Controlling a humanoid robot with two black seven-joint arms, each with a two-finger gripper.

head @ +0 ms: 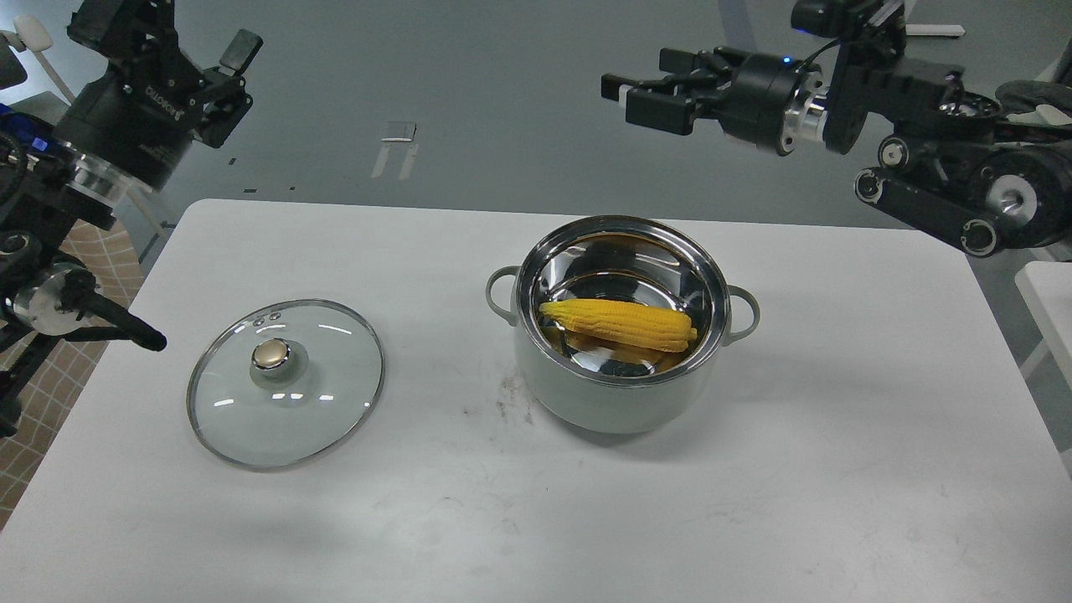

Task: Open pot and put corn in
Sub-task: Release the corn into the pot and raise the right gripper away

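The pale grey-green pot (615,404) stands open on the white table, right of centre. The yellow corn (620,324) lies across its steel bottom, tapered end to the left, with nothing touching it. My right gripper (638,89) is open and empty, high above and behind the pot, pointing left. My left gripper (231,82) is open and empty, raised at the far left behind the table's back edge.
The round glass lid (285,385) with a gold knob lies flat on the table (754,486) left of the pot. A small dark smudge marks the table by the pot's left foot. A black arm part reaches over the left table edge.
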